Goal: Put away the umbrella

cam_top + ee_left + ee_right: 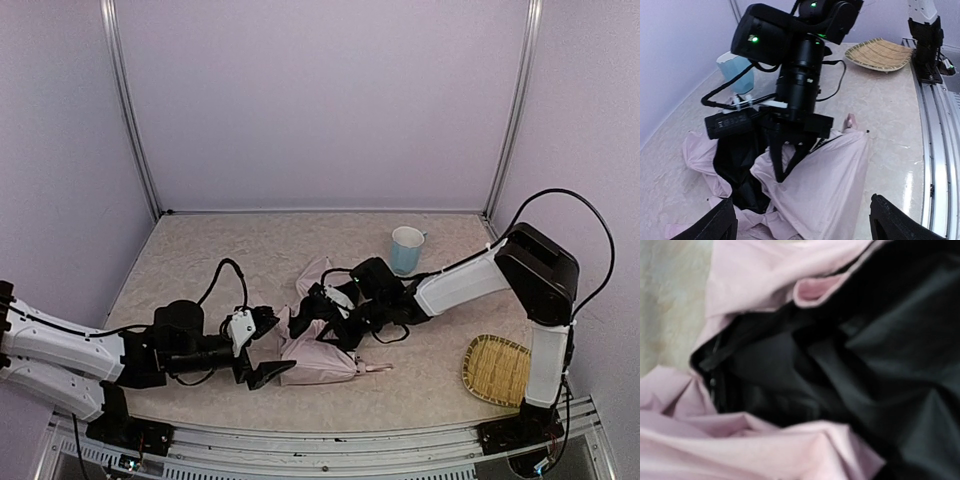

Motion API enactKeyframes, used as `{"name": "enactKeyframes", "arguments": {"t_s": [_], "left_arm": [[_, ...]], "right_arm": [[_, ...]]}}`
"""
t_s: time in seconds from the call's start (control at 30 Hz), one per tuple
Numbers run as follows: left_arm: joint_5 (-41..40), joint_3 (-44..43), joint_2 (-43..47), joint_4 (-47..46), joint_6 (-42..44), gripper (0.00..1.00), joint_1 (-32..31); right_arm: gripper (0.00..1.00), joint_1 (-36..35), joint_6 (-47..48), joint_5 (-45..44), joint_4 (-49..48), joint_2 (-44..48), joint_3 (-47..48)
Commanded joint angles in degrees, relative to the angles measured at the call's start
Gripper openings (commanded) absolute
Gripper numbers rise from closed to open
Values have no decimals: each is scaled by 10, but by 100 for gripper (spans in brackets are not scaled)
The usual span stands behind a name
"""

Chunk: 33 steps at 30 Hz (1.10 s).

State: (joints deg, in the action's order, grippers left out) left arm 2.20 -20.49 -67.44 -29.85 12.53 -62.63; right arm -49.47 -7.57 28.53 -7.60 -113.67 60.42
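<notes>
The umbrella [322, 360] lies half collapsed at the table's middle, pale pink fabric [830, 185] outside and black lining [840, 365] showing in its folds. A small pink end [381, 368] pokes out to the right. My right gripper [781, 175] points down into it, its fingertips together on a raised fold of pink fabric. The right wrist view shows only fabric up close, and none of its fingers. My left gripper [268, 348] stands wide open just left of the umbrella, one finger [715, 225] on each side of the fabric without touching it.
A light-blue cup [407, 250] stands behind the umbrella, also visible as the cup [737, 72] past the right arm. A woven bamboo tray [497, 370] lies at the near right, close to the right arm's base. Walls enclose the table on three sides.
</notes>
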Motion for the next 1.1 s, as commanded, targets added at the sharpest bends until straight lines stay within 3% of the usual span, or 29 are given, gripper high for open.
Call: {"name": "enactKeyframes", "arguments": {"t_s": [0.0, 0.1, 0.2, 0.33, 0.47, 0.6, 0.7, 0.8, 0.97, 1.07], "left_arm": [[-50, 31, 27, -63, -44, 86, 55], [-7, 53, 43, -94, -107, 79, 130], [16, 34, 13, -65, -118, 83, 175], [51, -15, -62, 10, -112, 89, 182], [94, -14, -82, -9, -132, 87, 182], [123, 6, -67, -77, -146, 71, 169], [113, 17, -54, -124, -130, 60, 147], [94, 13, -59, -137, -107, 49, 132], [93, -14, -83, -117, -100, 23, 126], [88, -25, -91, -111, -89, 11, 111]], "right_arm": [[0, -14, 45, 17, 70, 64, -8], [0, -39, 95, 16, 72, 128, -24], [0, -68, 140, 13, 72, 159, -44], [0, -110, 168, -22, 60, 182, -67], [6, -146, 183, -52, 62, 199, -78], [43, -194, 199, -79, 85, 219, -86], [74, -198, 177, -61, 90, 249, -96], [99, -190, 159, -55, 68, 314, -126], [100, -107, 76, 21, 6, 413, -218], [100, -62, 9, 0, -18, 439, -277]]}}
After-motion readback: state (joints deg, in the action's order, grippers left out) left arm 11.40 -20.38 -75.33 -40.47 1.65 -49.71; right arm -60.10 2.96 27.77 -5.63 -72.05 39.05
